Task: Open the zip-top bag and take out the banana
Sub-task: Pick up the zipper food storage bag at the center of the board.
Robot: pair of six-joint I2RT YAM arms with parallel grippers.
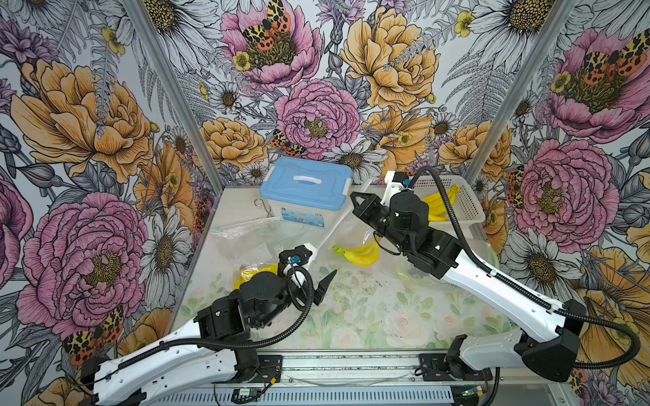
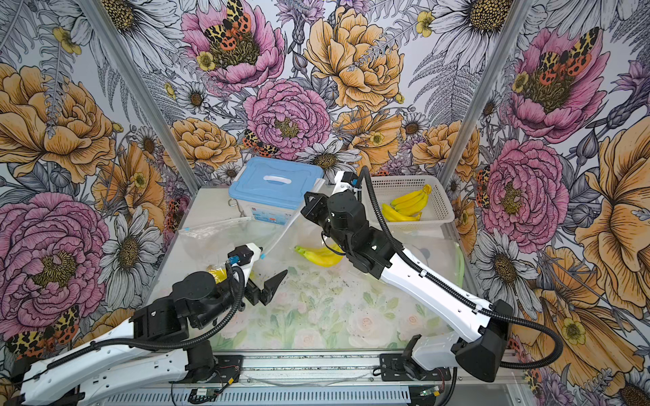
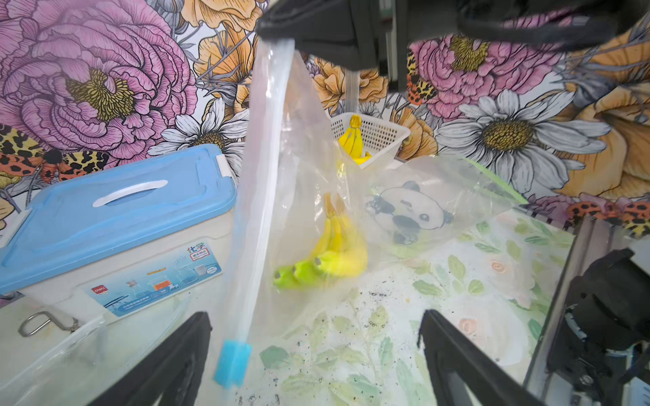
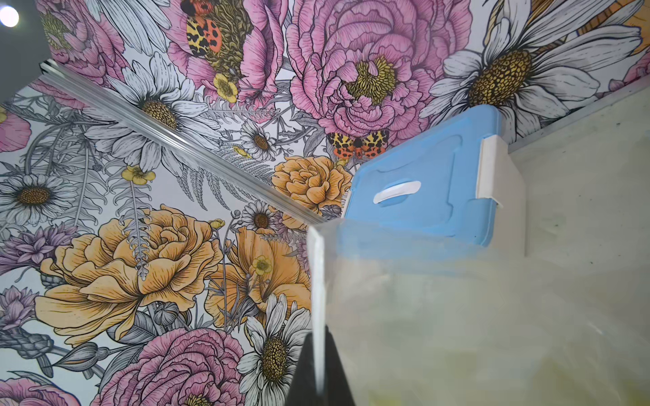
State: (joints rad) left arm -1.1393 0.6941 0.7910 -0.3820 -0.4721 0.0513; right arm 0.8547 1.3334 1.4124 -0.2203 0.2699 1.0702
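The clear zip-top bag (image 3: 299, 158) hangs by one top corner from my right gripper (image 4: 318, 346), which is shut on its zip strip. In both top views that gripper (image 1: 354, 199) (image 2: 306, 198) is raised in front of the blue-lidded box. A yellow banana bunch with green tips (image 3: 330, 256) (image 1: 362, 253) lies inside the bag, resting on the table. The zip strip runs down to a blue slider (image 3: 232, 363) at its low end. My left gripper (image 3: 314, 316) (image 2: 267, 283) is open around the bag's low end, the slider between its fingers, nearer one of them.
A blue-lidded storage box (image 1: 306, 186) stands at the back, with a metal hook (image 1: 262, 207) beside it. A white basket (image 1: 469, 205) holds more bananas at back right. Another clear bag (image 1: 246, 228) lies at the left, and a panda-printed bag (image 3: 408, 211) at the right.
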